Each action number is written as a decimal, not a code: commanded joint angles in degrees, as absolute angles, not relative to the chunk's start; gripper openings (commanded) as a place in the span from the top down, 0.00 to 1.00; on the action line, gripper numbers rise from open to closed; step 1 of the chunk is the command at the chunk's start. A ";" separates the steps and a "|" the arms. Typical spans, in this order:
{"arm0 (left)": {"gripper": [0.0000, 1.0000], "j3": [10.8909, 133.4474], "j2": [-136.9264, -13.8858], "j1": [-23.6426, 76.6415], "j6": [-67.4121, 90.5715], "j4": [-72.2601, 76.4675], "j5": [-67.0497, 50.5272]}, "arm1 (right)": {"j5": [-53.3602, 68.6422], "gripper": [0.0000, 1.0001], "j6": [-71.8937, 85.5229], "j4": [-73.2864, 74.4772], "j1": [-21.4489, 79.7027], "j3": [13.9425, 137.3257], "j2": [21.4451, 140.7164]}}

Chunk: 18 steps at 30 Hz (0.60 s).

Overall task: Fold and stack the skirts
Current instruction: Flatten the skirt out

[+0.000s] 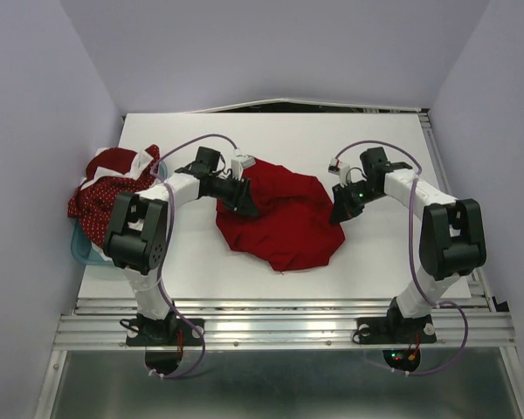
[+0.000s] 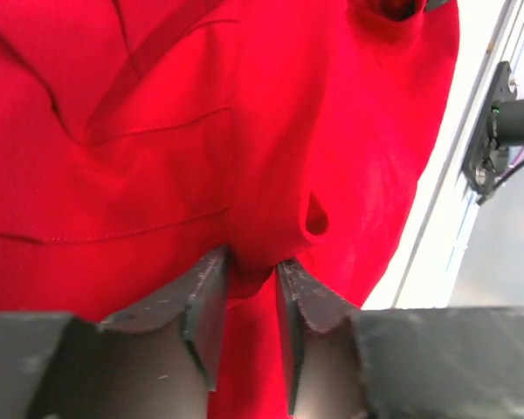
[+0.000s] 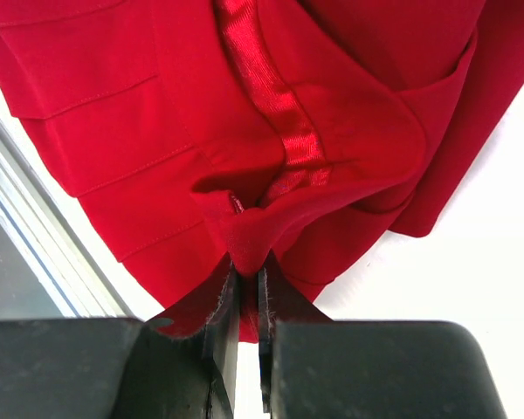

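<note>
The white table [image 1: 192,271] fills most of the top view. On it, just right of the centre, lies the plain red skirt [image 1: 288,223], a rumpled heap that reaches from about 12 o'clock down towards 5 o'clock of the table's middle. Bare table shows all round it.

At the table's 9 o'clock edge a dark red white-dotted skirt [image 1: 105,196] is bundled up, with a scrap of white cloth [image 1: 144,160] at its 1 o'clock side. It sits over a teal tub [image 1: 80,249], whose rim shows at the bundle's 7 o'clock.

The left gripper [image 1: 244,208] is at the red skirt's 10 o'clock edge. In the left wrist view the left gripper [image 2: 251,262] has its jaws set narrow, with a bunched fold of the red skirt [image 2: 157,131] loose between them.

The right gripper [image 1: 341,212] is at the skirt's 3 o'clock edge. In the right wrist view the right gripper [image 3: 247,275] has its jaws almost together, clamped on a peak of the red skirt [image 3: 113,113]. A satin ribbon [image 3: 271,96] runs down the cloth towards that pinch.
</note>
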State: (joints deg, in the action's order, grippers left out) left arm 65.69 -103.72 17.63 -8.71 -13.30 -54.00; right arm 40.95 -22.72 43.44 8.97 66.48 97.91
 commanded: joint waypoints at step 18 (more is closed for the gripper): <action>0.50 70.83 -100.63 18.19 -9.40 -3.52 -46.32 | 41.05 0.99 -24.34 45.61 8.88 70.84 96.59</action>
State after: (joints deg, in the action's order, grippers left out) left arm 67.05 -101.08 17.67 -8.88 -7.03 -47.59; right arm 40.95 -23.16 44.69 8.97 68.60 97.95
